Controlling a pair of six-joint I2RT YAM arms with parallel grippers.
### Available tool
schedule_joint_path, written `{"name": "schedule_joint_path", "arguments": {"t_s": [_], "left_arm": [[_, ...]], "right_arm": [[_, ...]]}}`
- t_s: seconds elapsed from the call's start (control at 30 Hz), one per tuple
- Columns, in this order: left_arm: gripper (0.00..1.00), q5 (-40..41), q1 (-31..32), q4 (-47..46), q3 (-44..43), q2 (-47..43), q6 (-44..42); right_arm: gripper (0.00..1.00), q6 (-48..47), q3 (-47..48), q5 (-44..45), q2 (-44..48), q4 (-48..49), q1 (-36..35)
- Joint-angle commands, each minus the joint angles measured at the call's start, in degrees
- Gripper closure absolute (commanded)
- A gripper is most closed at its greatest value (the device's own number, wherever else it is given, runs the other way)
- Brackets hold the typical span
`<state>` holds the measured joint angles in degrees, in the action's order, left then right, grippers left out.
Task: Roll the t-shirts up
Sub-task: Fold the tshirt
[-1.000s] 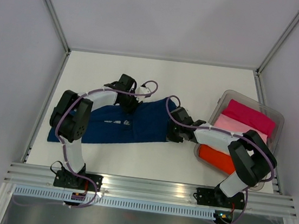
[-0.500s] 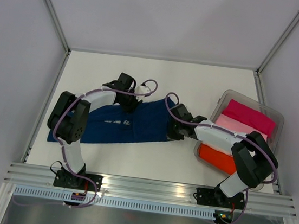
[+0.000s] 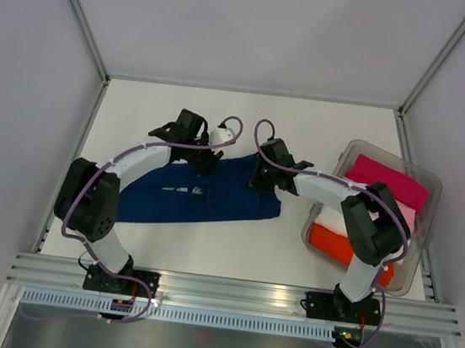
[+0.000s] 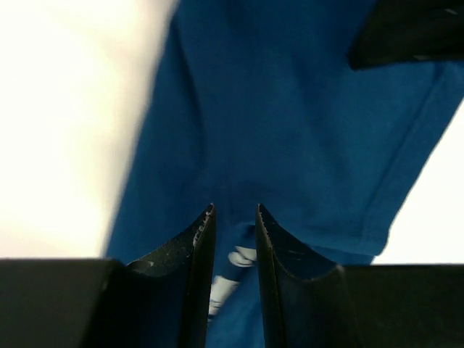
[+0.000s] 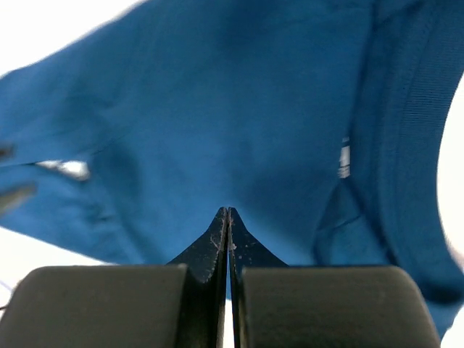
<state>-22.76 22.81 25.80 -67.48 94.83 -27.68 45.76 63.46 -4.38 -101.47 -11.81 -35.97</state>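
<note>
Right tool (image 3: pixel 259 176) has swung up to the far right corner of the tee (image 3: pixel 213 193) and is closed, empty above the soft navy cotton. Left tool (image 3: pixel 203 158), at the tee's far edge, has its fingers slightly parted. The tee lies rumpled on the smooth white table (image 3: pixel 306 124), with bare room beyond it. Right of the tee, a clear bin (image 3: pixel 424 193) holds folded tees (image 3: pixel 389 180).

Spread tee (image 3: pixel 222 193) on table (image 3: pixel 306 124); bin (image 3: pixel 344 158) of folded tees (image 3: pixel 384 181) at right

The tee (image 3: pixel 213 194) is soft matt navy cloth with a stitched hem. My fingers (image 4: pixel 190 255) are matt black plastic, toothed inside; at 3 o'clock the bin (image 3: pixel 357 144) is clear glossy plastic.
</note>
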Motion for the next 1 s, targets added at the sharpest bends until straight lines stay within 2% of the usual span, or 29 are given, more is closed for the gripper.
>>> {"name": "schedule_joint_path", "arguments": {"t_s": [0.0,0.17,0.37,0.57,0.77,0.83,0.97], "left_arm": [[0.66,-1.0,2.0,0.1,3.1,1.9,4.2],[0.68,7.4,1.9,-2.3,3.1,8.3,5.7],[0.70,9.0,1.7,-2.4,5.4,10.1,5.2],[0.70,7.0,1.7,-2.3,6.3,6.8,4.9],[0.64,4.3,1.7,1.6,0.3,0.5,5.4],[0.64,4.7,0.9,2.9,-3.2,-1.0,6.9],[0.64,5.5,-4.3,5.0,-4.4,-4.6,8.7]], "right_arm": [[1.00,1.0,1.0,-1.1,-3.5,1.8,0.5],[1.00,-0.2,-2.0,1.9,-4.6,1.3,3.2],[1.00,-2.5,-2.2,3.2,-6.2,0.0,5.0],[1.00,-5.0,1.2,3.8,-6.2,-2.9,5.1],[1.00,-9.9,8.3,9.9,-0.8,-11.9,4.8],[1.00,-10.6,7.7,12.0,1.4,-15.0,4.1],[1.00,-9.3,2.1,12.7,7.1,-16.8,2.4]]}}
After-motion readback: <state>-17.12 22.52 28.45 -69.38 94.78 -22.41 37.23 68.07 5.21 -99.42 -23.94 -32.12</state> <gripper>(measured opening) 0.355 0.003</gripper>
